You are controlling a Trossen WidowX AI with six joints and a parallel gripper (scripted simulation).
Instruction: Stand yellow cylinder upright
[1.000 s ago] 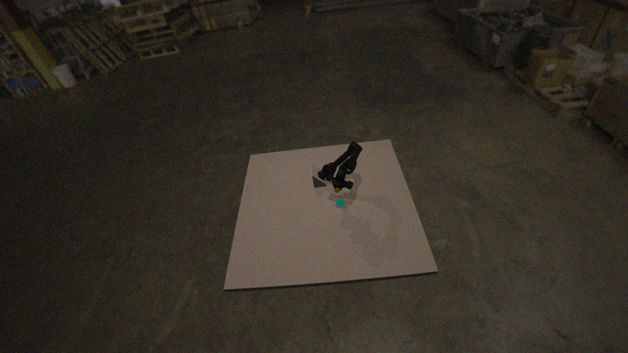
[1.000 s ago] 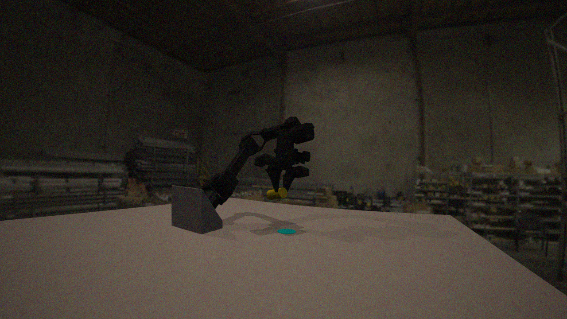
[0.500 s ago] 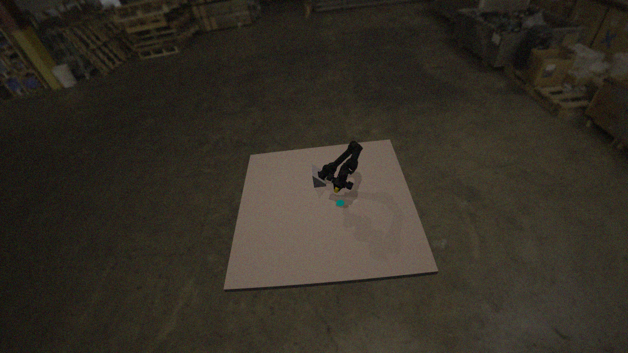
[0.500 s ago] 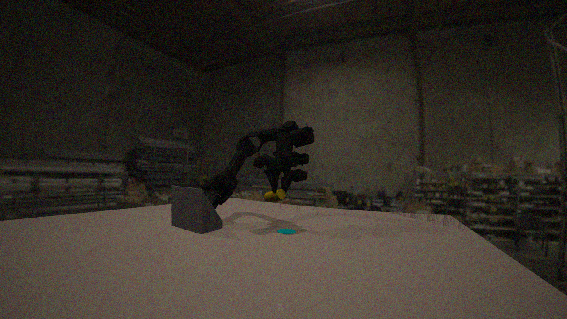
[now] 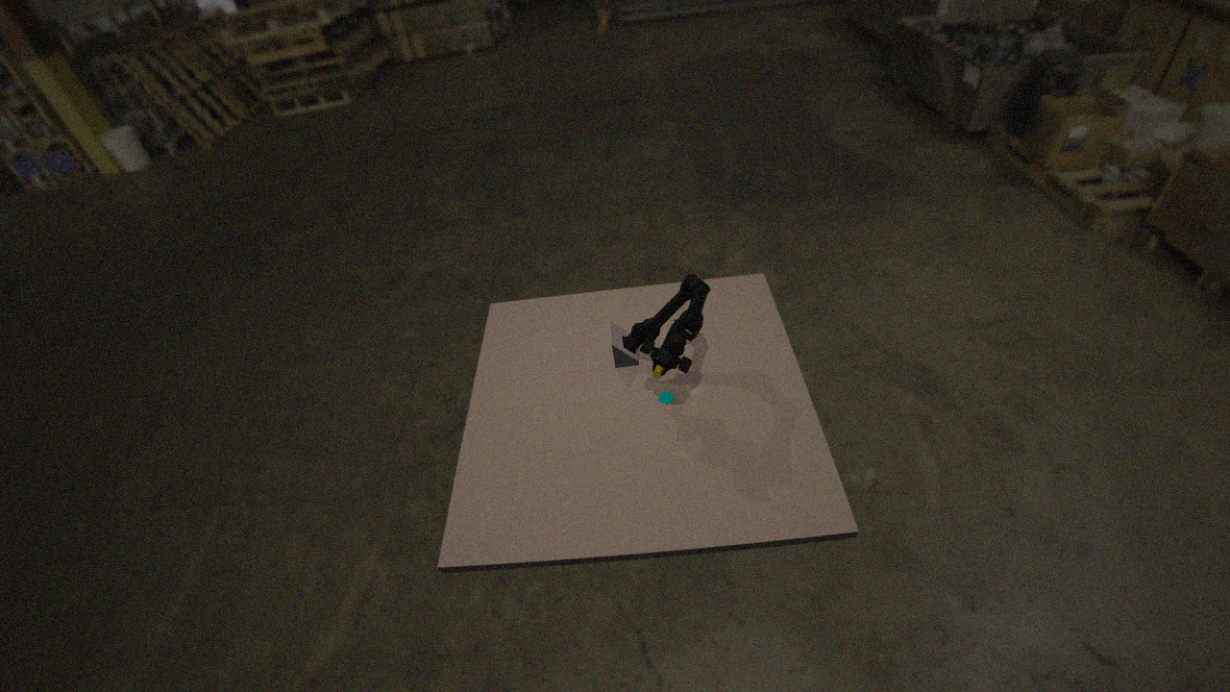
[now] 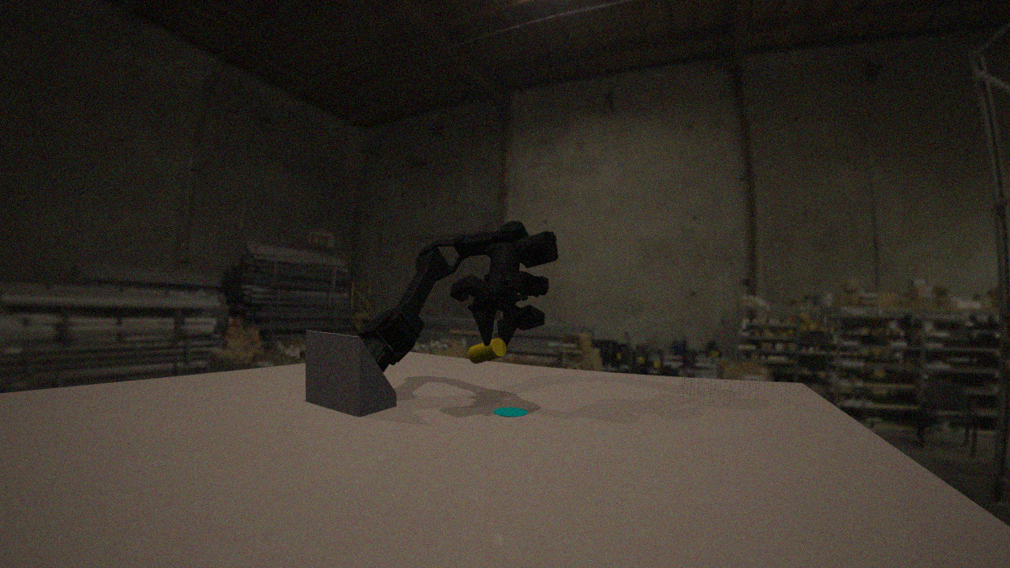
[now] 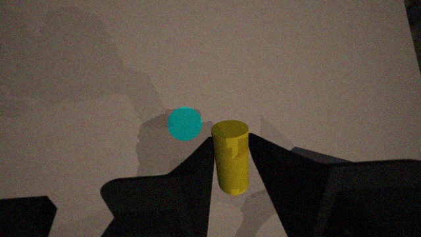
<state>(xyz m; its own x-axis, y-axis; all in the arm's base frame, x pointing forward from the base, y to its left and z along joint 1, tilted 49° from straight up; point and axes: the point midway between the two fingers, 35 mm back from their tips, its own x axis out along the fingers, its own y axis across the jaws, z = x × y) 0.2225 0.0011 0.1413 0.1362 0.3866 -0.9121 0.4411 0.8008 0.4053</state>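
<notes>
The yellow tall cylinder (image 5: pixel 656 372) (image 6: pixel 485 351) (image 7: pixel 233 164) is held in the air above the table, near one of its ends. In the exterior view it lies nearly level with a slight tilt, its left end lower. My gripper (image 6: pixel 496 343) (image 7: pixel 229 139) is shut on it, a black finger on each side, and points downward. The cyan circle (image 5: pixel 666 397) (image 6: pixel 510 412) (image 7: pixel 184 124) lies flat on the table with nothing on it. In the exterior view it is below and a little right of the cylinder; in the wrist view it is left of the cylinder's near end.
A dark grey wedge-shaped block (image 5: pixel 624 357) (image 6: pixel 338 374) stands on the pale table top (image 5: pixel 550 481) (image 6: pixel 424 494), left of the circle in the top and exterior views. Its edge also shows behind the right finger in the wrist view. The arm's shadow falls around the circle.
</notes>
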